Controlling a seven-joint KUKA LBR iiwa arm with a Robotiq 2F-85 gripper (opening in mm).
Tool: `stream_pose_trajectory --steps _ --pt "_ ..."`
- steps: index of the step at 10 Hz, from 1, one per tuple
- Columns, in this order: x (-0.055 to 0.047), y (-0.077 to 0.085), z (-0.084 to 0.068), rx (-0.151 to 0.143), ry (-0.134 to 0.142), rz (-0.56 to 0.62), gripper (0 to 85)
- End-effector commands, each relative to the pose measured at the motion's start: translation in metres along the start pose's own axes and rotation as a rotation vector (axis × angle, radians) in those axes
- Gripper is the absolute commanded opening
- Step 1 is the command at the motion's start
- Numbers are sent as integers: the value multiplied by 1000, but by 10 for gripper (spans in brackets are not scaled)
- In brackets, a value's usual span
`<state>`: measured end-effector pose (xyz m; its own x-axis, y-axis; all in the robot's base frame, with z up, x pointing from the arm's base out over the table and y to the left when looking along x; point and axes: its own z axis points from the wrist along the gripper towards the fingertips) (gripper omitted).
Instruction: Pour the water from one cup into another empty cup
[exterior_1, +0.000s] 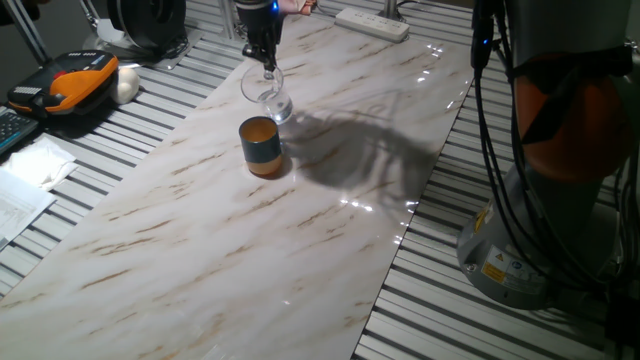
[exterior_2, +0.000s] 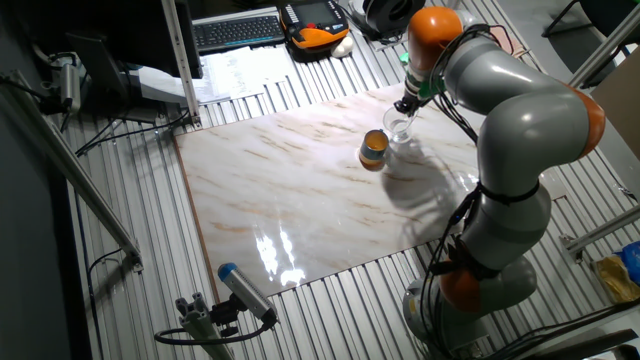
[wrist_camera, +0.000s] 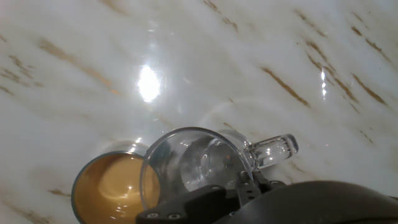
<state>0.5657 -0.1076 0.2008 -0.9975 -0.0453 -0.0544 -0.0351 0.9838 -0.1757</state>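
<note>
The glass cup (exterior_1: 264, 85) is held clamped by the gripper (exterior_1: 266, 62), tilted w/ mouth just above & beside the blue-grey cup (exterior_1: 262, 146).

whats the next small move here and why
Probably keep tipping the glass cup toward the blue-grey and orange cup. The gripper holds the glass tilted, its rim overlapping the opaque cup's opening in the hand view, yet water seems to sit low inside the glass.
</note>
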Motion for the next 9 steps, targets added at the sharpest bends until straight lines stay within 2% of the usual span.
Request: stream_pose_trajectory --steps 1,4,8,9 --pt "0 0 0 13 -3 -4 0" --pt "-2 1 3 40 -10 -15 0" --pt "-4 4 5 55 -11 -24 0" --pt "-4 5 5 67 -12 -28 0"
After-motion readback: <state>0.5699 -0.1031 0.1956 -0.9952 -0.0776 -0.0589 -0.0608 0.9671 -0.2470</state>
